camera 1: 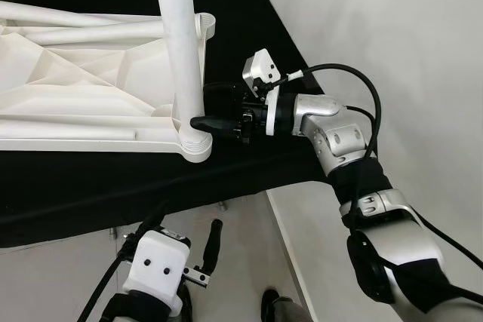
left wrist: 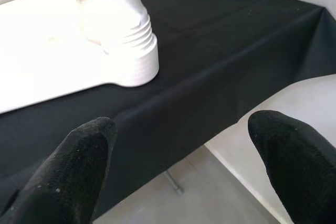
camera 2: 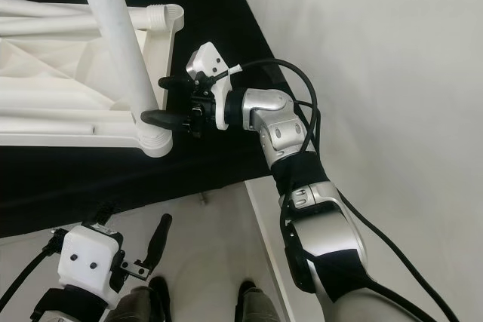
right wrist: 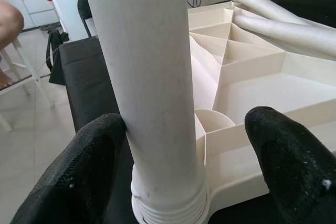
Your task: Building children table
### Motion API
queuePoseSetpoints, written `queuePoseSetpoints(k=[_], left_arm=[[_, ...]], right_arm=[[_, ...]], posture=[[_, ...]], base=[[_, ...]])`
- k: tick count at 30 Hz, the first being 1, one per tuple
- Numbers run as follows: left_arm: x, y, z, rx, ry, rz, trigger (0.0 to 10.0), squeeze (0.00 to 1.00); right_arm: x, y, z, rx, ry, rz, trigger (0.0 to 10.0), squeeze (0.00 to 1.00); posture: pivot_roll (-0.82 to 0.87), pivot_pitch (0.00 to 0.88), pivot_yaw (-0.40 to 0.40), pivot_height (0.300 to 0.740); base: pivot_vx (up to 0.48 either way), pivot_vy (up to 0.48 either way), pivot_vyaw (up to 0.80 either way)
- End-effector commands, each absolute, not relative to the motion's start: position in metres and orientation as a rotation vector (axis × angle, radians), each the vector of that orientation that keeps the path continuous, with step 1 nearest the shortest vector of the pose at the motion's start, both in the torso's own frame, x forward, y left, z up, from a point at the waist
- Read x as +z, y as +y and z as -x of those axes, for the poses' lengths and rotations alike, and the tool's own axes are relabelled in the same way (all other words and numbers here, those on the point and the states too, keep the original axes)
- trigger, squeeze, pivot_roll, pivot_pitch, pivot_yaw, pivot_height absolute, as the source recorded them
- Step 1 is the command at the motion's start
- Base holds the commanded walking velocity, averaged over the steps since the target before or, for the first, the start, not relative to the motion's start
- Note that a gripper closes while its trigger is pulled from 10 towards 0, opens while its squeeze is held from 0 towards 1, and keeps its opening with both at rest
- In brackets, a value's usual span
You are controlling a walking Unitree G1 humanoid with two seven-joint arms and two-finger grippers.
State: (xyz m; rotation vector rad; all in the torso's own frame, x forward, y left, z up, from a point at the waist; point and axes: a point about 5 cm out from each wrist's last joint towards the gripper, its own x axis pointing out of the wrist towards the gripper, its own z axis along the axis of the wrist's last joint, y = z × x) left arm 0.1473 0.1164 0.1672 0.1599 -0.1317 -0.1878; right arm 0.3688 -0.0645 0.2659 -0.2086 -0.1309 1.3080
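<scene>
The white child's table top (camera 1: 68, 88) lies upside down on a black-clothed table (camera 1: 249, 35). A white leg (camera 1: 181, 50) stands upright in the near corner socket (camera 1: 195, 145). My right gripper (camera 1: 205, 105) is level with the leg's base, open, one finger on each side of it. In the right wrist view one finger (right wrist: 84, 171) touches the leg (right wrist: 152, 77), while the other finger (right wrist: 294, 161) stands well off it. My left gripper (camera 1: 185, 224) hangs open below the table's front edge, holding nothing.
More loose white legs (camera 1: 83, 32) lie across the upturned top. A second threaded corner socket (camera 1: 204, 24) is farther back. A white wall (camera 1: 392, 28) runs along the right. A person's knee (right wrist: 8, 22) and a chair show beyond the table.
</scene>
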Motion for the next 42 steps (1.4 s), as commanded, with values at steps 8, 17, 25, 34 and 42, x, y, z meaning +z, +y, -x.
queuePoseSetpoints(k=[8,17,25,34,42], left_arm=[[0.163,0.114,-0.147,-0.188,-0.127,-0.169,10.0,0.00],[0.160,0.112,-0.149,-0.182,-0.130,-0.143,10.0,0.00],[0.159,0.110,-0.150,-0.196,-0.131,-0.125,10.0,0.00],[0.159,0.109,-0.151,-0.205,-0.134,-0.113,10.0,0.00],[0.158,0.110,-0.151,-0.213,-0.132,-0.108,10.0,0.00]], right_arm=[[0.271,-0.041,-0.360,1.469,-0.206,0.138,10.0,0.00],[0.280,-0.015,-0.357,1.482,-0.257,0.120,10.0,0.00],[0.286,-0.009,-0.367,1.385,-0.244,0.169,0.0,0.00],[0.283,-0.026,-0.377,1.202,-0.219,0.176,0.0,0.00],[0.254,-0.061,-0.379,0.619,-0.131,0.089,0.0,0.00]], posture=[[-0.01,0.248,-0.073,0.740],[-0.02,0.257,-0.077,0.740],[-0.05,0.255,-0.079,0.740],[-0.06,0.263,-0.074,0.740],[-0.07,0.272,-0.083,0.740]], base=[[0.000,0.000,0.00],[0.000,0.000,0.00],[0.000,0.000,0.00],[0.000,0.000,0.00],[0.000,0.000,0.00]])
